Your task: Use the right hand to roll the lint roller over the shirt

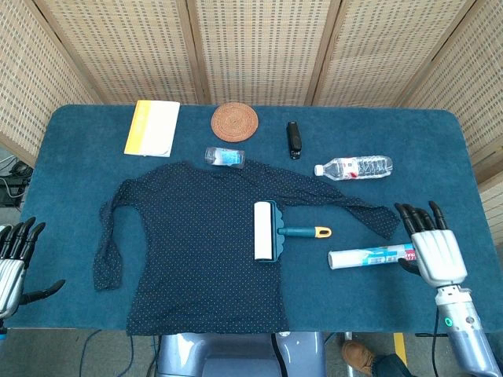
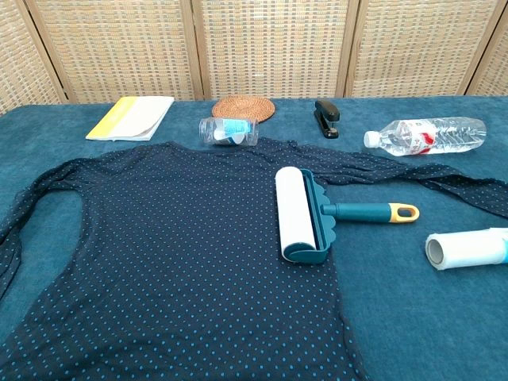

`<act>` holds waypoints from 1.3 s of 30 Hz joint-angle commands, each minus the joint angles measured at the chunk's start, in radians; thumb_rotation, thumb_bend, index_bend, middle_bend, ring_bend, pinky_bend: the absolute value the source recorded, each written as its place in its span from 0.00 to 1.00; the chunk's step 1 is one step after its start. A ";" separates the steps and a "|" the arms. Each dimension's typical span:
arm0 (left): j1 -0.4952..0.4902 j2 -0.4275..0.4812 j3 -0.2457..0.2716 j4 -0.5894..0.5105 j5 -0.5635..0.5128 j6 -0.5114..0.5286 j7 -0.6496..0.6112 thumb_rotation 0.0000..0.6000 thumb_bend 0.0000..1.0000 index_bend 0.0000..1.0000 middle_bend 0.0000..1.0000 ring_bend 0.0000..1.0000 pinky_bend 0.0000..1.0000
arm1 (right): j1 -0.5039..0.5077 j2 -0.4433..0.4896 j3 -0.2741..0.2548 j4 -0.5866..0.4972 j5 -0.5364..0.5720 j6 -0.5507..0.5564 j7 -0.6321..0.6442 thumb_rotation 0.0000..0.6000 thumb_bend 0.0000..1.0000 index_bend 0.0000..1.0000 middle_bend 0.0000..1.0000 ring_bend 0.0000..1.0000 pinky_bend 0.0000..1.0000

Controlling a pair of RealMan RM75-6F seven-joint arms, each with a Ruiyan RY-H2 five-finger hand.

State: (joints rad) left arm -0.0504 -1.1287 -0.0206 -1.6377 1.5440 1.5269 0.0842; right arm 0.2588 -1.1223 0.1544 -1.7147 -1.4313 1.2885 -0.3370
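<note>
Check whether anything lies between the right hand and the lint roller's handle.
Yes. The roll of food wrap lies on the table just beside the right hand, between it and the lint roller, slightly nearer the table's front edge than the handle. The shirt's sleeve end also lies nearby.

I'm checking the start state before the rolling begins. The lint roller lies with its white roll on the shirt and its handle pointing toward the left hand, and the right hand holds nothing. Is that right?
Not quite: the handle of the lint roller points toward the right hand, not the left, as the head view shows. Its white roll does lie on the shirt, and the right hand holds nothing.
</note>
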 commanded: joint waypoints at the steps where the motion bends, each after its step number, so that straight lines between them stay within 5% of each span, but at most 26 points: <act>1: -0.007 -0.006 -0.009 0.003 -0.019 -0.015 0.010 1.00 0.00 0.00 0.00 0.00 0.00 | 0.163 0.031 0.067 -0.067 0.123 -0.223 -0.119 1.00 0.00 0.00 0.79 0.84 0.81; 4: -0.014 -0.011 -0.020 0.008 -0.050 -0.031 0.013 1.00 0.00 0.00 0.00 0.00 0.00 | 0.288 -0.003 0.109 -0.068 0.298 -0.369 -0.218 1.00 0.00 0.00 0.89 0.95 1.00; 8: -0.018 -0.013 -0.028 0.012 -0.068 -0.040 0.014 1.00 0.00 0.00 0.00 0.00 0.00 | 0.383 -0.073 0.115 -0.030 0.478 -0.418 -0.318 1.00 0.00 0.03 0.97 1.00 1.00; 17: -0.031 -0.019 -0.034 0.023 -0.100 -0.072 0.021 1.00 0.00 0.00 0.00 0.00 0.00 | 0.540 -0.269 0.067 0.100 0.746 -0.387 -0.479 1.00 0.06 0.39 1.00 1.00 1.00; 20: -0.034 -0.020 -0.035 0.024 -0.106 -0.077 0.020 1.00 0.00 0.00 0.00 0.00 0.00 | 0.565 -0.301 0.055 0.113 0.788 -0.368 -0.504 1.00 0.13 0.45 1.00 1.00 1.00; 39: -0.036 -0.013 -0.039 0.030 -0.115 -0.077 -0.005 1.00 0.00 0.00 0.00 0.00 0.00 | 0.669 -0.504 0.002 0.248 0.904 -0.272 -0.591 1.00 0.34 0.46 1.00 1.00 1.00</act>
State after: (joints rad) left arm -0.0865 -1.1421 -0.0591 -1.6077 1.4288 1.4504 0.0797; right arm 0.9196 -1.6131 0.1594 -1.4809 -0.5357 1.0125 -0.9198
